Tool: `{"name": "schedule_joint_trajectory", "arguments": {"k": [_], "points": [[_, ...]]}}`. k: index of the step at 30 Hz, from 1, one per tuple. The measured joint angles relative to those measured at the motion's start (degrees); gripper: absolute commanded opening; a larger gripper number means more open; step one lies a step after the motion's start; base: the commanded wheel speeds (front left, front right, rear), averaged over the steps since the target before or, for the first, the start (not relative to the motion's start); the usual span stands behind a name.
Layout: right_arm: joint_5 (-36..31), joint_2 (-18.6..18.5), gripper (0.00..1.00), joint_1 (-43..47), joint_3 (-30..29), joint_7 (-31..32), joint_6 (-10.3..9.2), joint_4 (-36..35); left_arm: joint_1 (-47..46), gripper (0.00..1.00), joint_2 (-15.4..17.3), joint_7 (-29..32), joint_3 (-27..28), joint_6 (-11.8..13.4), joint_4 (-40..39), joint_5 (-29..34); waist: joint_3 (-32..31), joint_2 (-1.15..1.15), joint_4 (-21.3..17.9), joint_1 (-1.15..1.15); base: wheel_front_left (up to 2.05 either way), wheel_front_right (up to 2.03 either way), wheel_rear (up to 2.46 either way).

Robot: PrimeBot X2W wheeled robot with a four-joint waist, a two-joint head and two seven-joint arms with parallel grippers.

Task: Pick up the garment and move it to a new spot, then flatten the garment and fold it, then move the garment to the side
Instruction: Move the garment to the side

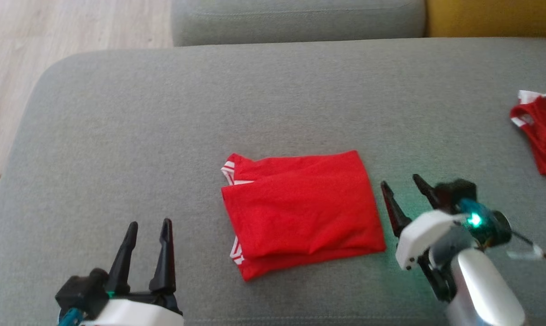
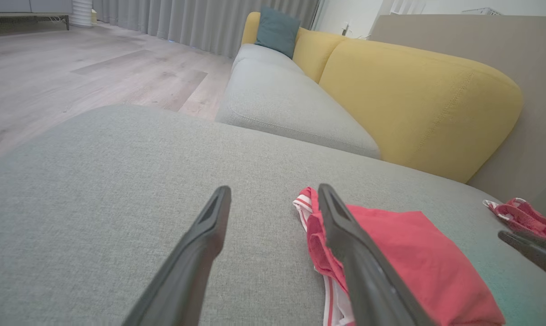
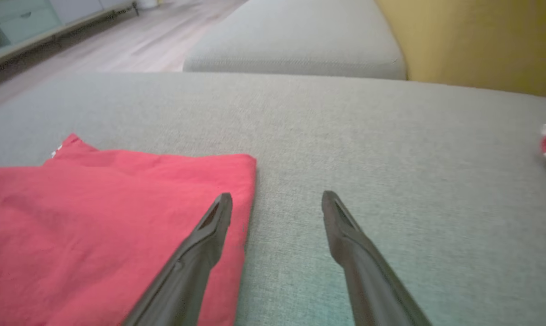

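1. Head view: the red jersey [image 1: 300,213] lies folded into a rough rectangle near the middle of the grey cushion [image 1: 119,136]. Its plain side is up and striped trim peeps out at its left edge. The left gripper [image 1: 150,222] hangs well apart to its left, jaws spread and empty. The right gripper [image 1: 399,180] sits just beside the jersey's right edge, also spread and holding nothing. A smaller red mesh piece [image 1: 542,131] lies far off to the right.
2. Left wrist view: the left gripper [image 2: 274,188] points across bare cushion with its fingers parted. The red jersey [image 2: 418,253] lies to their right, stacked layers showing at its trimmed edge. A yellow backrest [image 2: 413,99] rises beyond.
3. Right wrist view: the right gripper [image 3: 277,195] straddles the right edge of the red jersey [image 3: 96,217], one finger above cloth and the other above cushion. Whether either finger touches cannot be told.
4. Handling, as a judgement: the cloth looks light, thin and limp, so the fold would likely slump open if lifted by one corner or by the top layer alone. A safer hold is both short edges at once, pinching every layer low against the cushion. Folding looks done, and only the move aside seems left.
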Motion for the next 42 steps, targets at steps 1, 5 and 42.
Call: {"name": "schedule_joint_trajectory", "arguments": {"k": [1,5,42], "points": [[0.46,-0.46,1.00,-1.04,0.80,1.40,0.00,1.14,-0.03,1.00,0.00,0.00,-0.19,0.01,0.07,-0.04,0.17,0.00,0.33,0.00,0.00,0.00,0.00],[4.15,-2.56,1.00,-4.31,3.53,6.38,-0.01,5.82,-0.21,1.00,-0.01,0.00,-1.38,0.04,0.34,-0.66,0.82,0.00,1.98,0.00,0.00,0.00,0.00],[18.68,-15.12,0.00,-18.14,7.28,10.80,0.00,4.20,-8.93,1.00,-0.13,-0.01,-3.14,-2.02,0.31,3.58,9.33,0.00,-11.43,0.00,0.00,0.00,0.00]]}}
